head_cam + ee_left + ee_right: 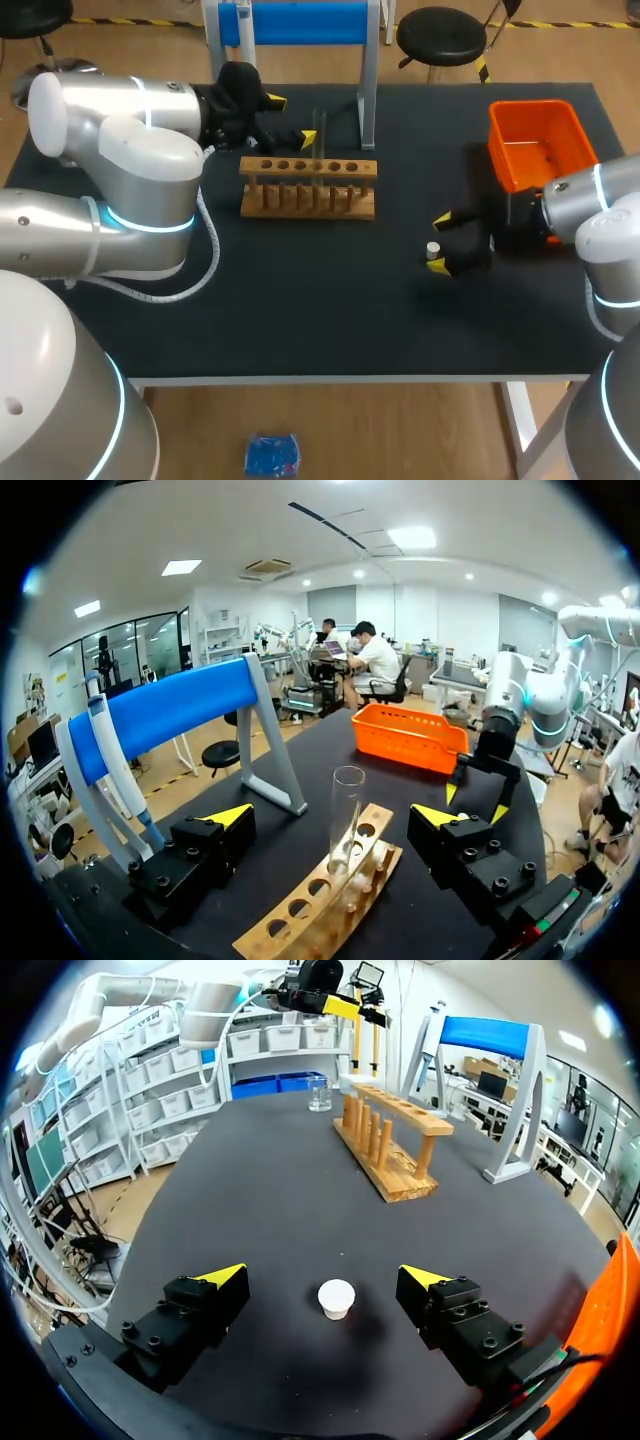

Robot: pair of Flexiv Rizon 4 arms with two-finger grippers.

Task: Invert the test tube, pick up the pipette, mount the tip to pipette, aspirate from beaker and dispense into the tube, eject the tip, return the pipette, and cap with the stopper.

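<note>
Left claw (pixel 332 816): I saw it released and spread wide, gripping nothing, one yellow tip on each side of the test tube with a clear gap on both sides.
Test tube (pixel 346 800): It stood upright with its open mouth up, seated in a hole of the wooden rack. It sat between the left claw's fingers and was touched by neither.
Wooden rack (pixel 318 912): It lay on the black surface (pixel 300 300), directly under and ahead of the left claw.
Pipette (pixel 108 745): It hung on the blue stand (pixel 175 712) off to one side of the left claw, well apart from its fingers.
Right claw (pixel 325 1277): It was also released, with fingers far apart, low over the surface and holding nothing.
Stopper (pixel 336 1298): The white stopper sat on the surface between the right claw's fingers, apart from both.
Beaker (pixel 320 1095): It stood far ahead of the right claw, beyond the far end of the rack.
Orange basket (pixel 540 145): It rested on the surface just beside the right claw's arm and well ahead of the left claw.
</note>
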